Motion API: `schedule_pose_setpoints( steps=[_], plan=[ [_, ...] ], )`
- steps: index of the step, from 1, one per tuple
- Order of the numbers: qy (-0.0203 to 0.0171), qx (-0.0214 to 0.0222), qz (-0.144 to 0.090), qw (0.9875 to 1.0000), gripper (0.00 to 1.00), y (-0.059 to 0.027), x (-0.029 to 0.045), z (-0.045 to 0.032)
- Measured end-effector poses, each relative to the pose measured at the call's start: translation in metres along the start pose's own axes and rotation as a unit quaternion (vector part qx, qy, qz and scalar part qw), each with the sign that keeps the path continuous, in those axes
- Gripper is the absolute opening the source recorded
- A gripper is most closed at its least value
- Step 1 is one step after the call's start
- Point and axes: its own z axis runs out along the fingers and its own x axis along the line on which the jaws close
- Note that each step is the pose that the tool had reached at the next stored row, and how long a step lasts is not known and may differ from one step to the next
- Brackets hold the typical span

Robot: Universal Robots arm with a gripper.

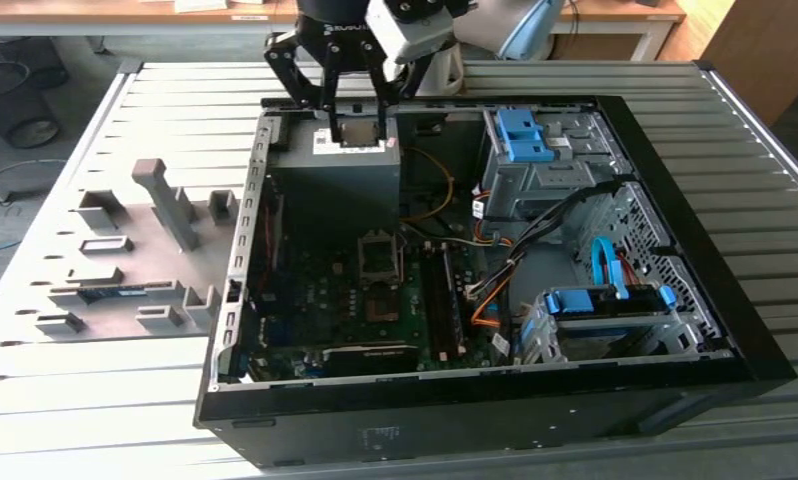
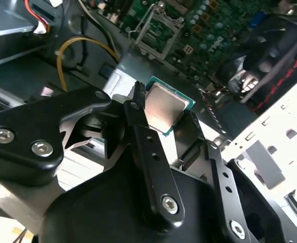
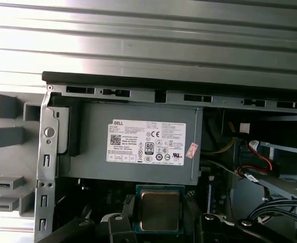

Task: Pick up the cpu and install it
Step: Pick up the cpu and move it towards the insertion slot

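Observation:
The cpu (image 1: pixel 359 135) is a square chip with a silver lid and green rim, seen in both wrist views (image 2: pixel 163 106) (image 3: pixel 158 210). My gripper (image 1: pixel 356 125) (image 2: pixel 163 114) is shut on it, a black finger (image 2: pixel 147 147) pressing on each side. The chip is held over the grey power supply (image 1: pixel 335 165) (image 3: pixel 138 147) at the far end of the open computer case (image 1: pixel 666 210). The motherboard's cpu socket (image 1: pixel 376 255) (image 2: pixel 158 30) lies apart from it in the middle of the board, with its metal frame open.
Orange and yellow cables (image 1: pixel 433 190) run beside the power supply. Blue drive bays (image 1: pixel 522 135) (image 1: pixel 599 305) and a cable bundle (image 1: pixel 559 225) fill the case on the exterior view's right. A grey fixture plate (image 1: pixel 132 250) with blocks lies on the slatted table on the exterior view's left.

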Motion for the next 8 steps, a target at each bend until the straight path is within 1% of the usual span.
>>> schedule_pose_setpoints(
  steps=[2, 4, 6, 8],
  plan=[
    [-0.0003, -0.0048, 0.000, 1.0000, 0.47, -0.0002, -0.0039, 0.0005],
    [-0.0004, -0.0080, 0.000, 1.0000, 0.47, -0.0003, -0.0068, 0.0008],
    [-0.0004, -0.0095, 0.000, 1.0000, 0.47, -0.0005, -0.0087, 0.0015],
    [-0.0004, -0.0098, 0.000, 1.0000, 0.47, -0.0006, -0.0103, 0.0026]
  ],
)
